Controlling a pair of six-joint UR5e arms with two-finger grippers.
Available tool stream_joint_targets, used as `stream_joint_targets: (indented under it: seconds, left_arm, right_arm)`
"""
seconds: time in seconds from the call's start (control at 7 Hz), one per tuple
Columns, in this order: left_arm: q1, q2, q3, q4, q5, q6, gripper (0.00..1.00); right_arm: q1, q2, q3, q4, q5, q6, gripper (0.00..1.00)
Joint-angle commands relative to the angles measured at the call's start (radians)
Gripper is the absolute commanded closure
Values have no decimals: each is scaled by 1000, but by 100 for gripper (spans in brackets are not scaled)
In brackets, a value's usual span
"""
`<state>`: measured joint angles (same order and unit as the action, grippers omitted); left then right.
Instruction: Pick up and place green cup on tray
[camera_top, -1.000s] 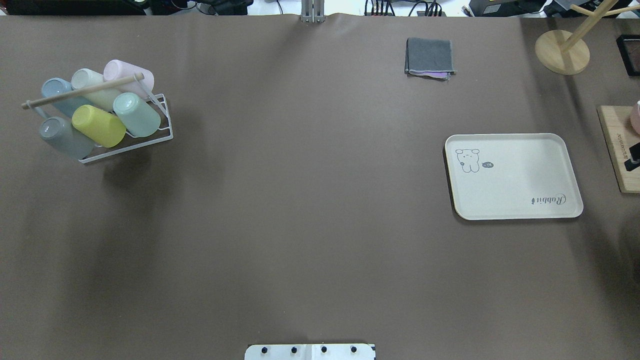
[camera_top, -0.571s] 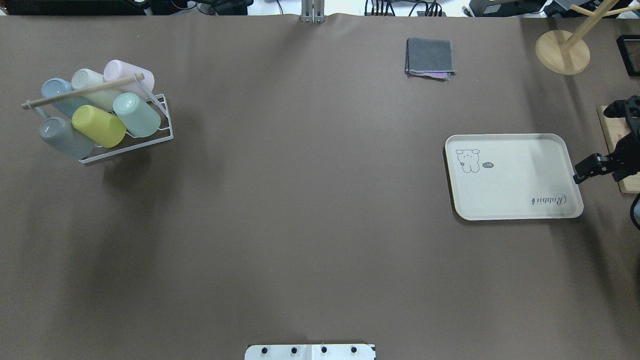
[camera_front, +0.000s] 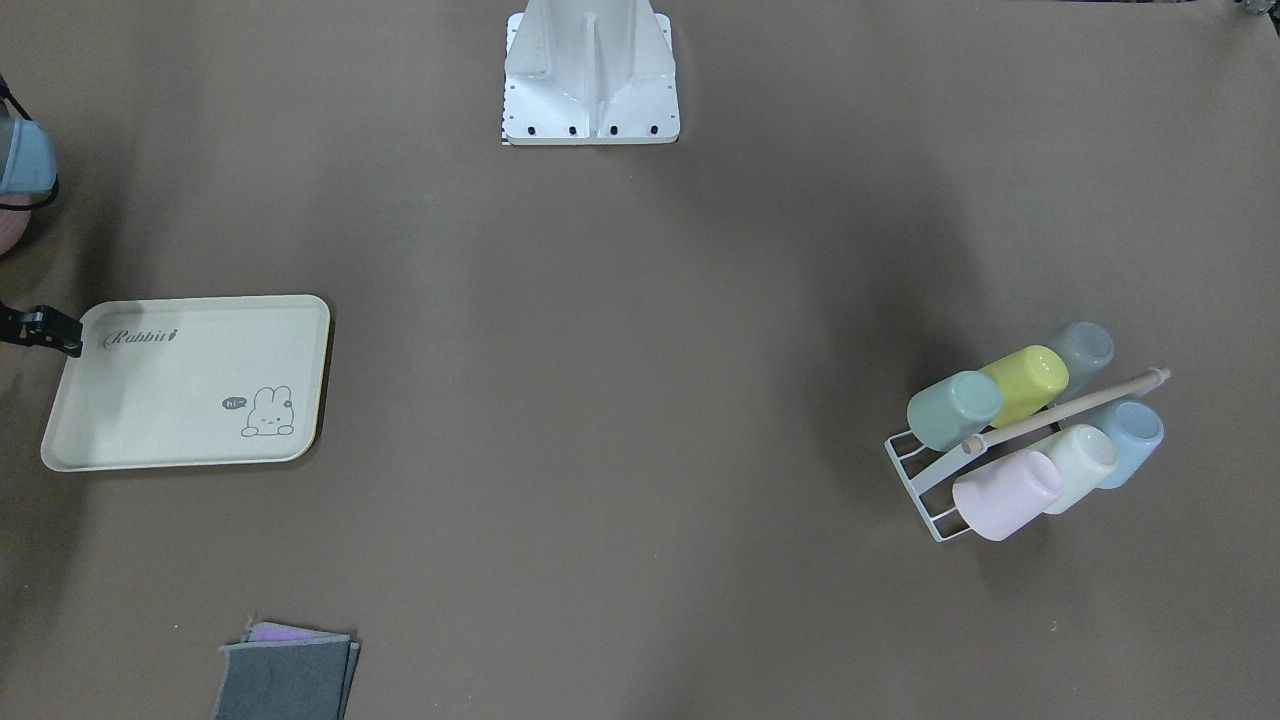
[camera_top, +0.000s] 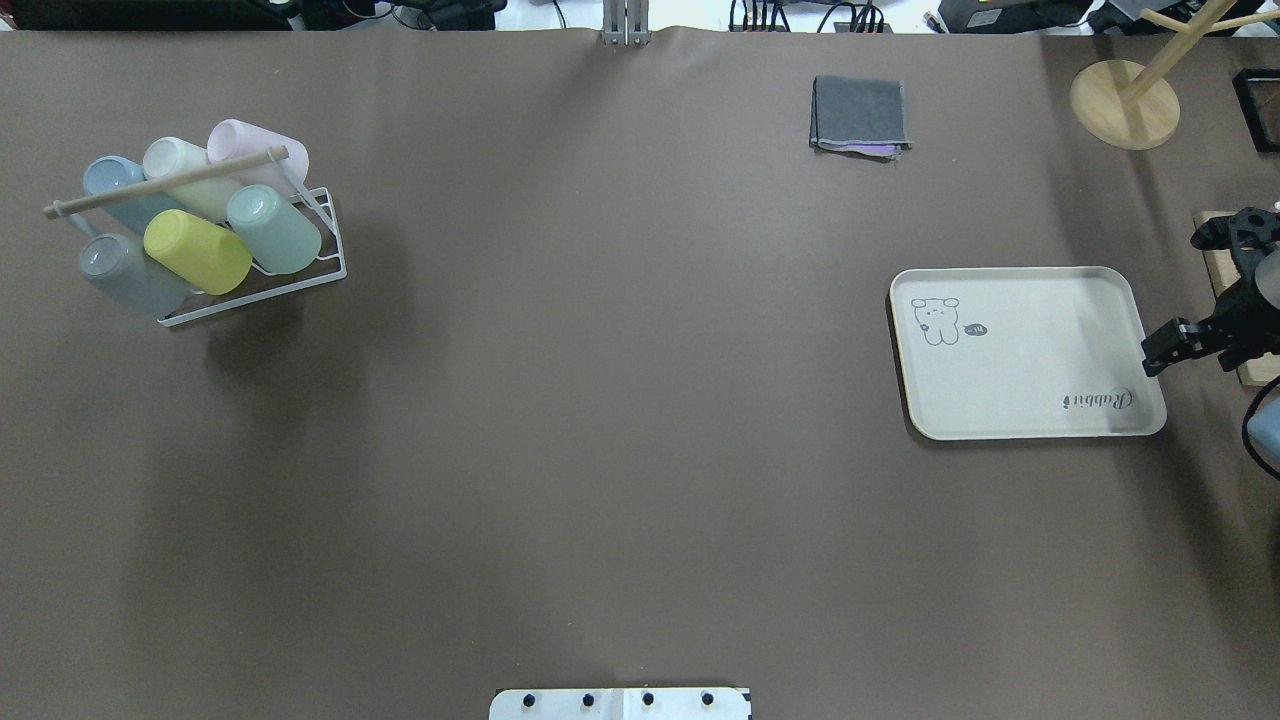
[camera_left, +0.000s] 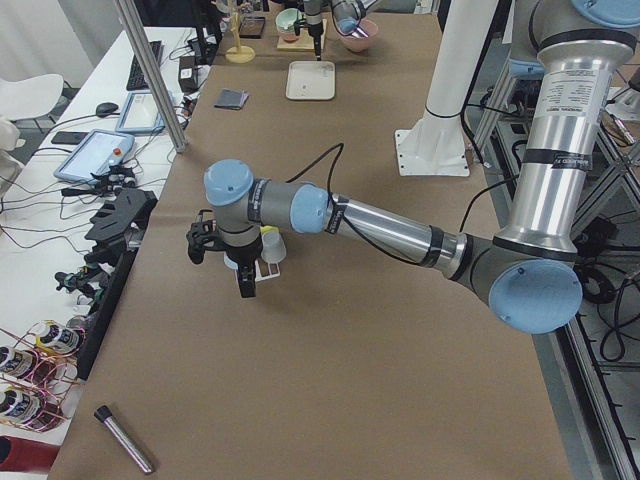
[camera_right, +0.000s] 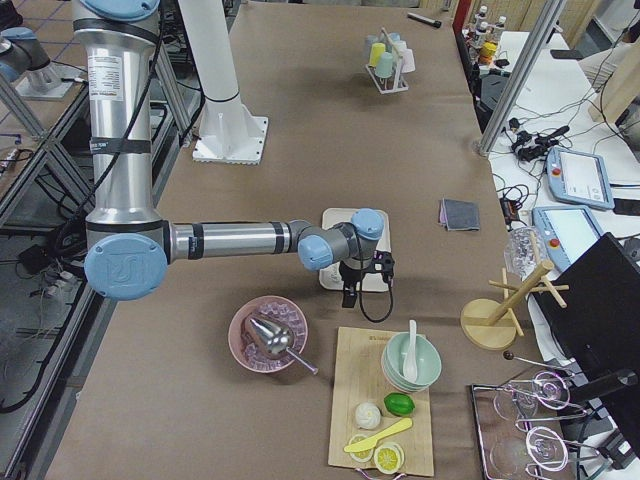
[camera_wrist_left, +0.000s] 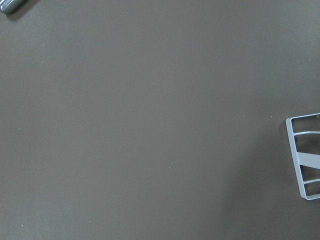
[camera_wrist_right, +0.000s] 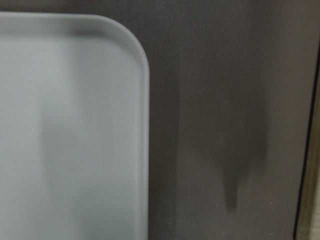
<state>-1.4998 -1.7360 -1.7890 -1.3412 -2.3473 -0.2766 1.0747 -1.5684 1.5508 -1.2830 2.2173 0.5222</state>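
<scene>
The green cup (camera_top: 272, 228) lies tilted in a white wire rack (camera_top: 322, 262) at the table's far left, beside a yellow-green cup (camera_top: 197, 250); it also shows in the front view (camera_front: 953, 410). The cream tray (camera_top: 1025, 390) lies flat at the right, and it is empty. My right gripper (camera_top: 1162, 347) hangs just off the tray's right edge; I cannot tell whether it is open or shut. Its wrist view shows a corner of the tray (camera_wrist_right: 75, 125). My left gripper (camera_left: 245, 278) shows only in the left side view, near the rack, so I cannot tell its state.
The rack also holds pink, cream, blue and grey cups under a wooden rod (camera_top: 165, 182). A folded grey cloth (camera_top: 860, 115) lies at the back. A wooden stand (camera_top: 1125, 105) and a wooden board (camera_top: 1218, 262) are at the right edge. A pink bowl (camera_right: 265, 335) sits near the right arm.
My right arm has come into the overhead view from the right edge and now hangs beside the tray's right rim. The cups and the tray have not moved.
</scene>
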Motion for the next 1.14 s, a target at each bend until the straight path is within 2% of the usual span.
stream_joint_targets:
  seconds: [0.0,0.14,0.43,0.57,0.71,0.86,1.0]
  left_arm:
    - [62,-46,-140,39,0,-3,2]
    - [135,-59,-197,39,2,-4,2]
    - [235,-141,-251,118,22,-12,2]
    - [287,-262,-253,204,133,-6,3]
    - [346,-334,-266,265,207,16,3]
    - [392,-373,-259,278,212,153,2]
    - [467,-381,-262,277,274,251,2]
  right_arm:
    - [-1,25,-34,1,5,7,18]
    - [-2,25,-34,1,8,8,28]
    - [-2,28,-37,1,19,9,36]
    - [-2,37,-44,1,21,9,40]
    - [-4,44,-47,1,21,9,40]
    - [-4,50,-55,2,24,9,42]
    - [-4,60,-69,2,24,9,44]
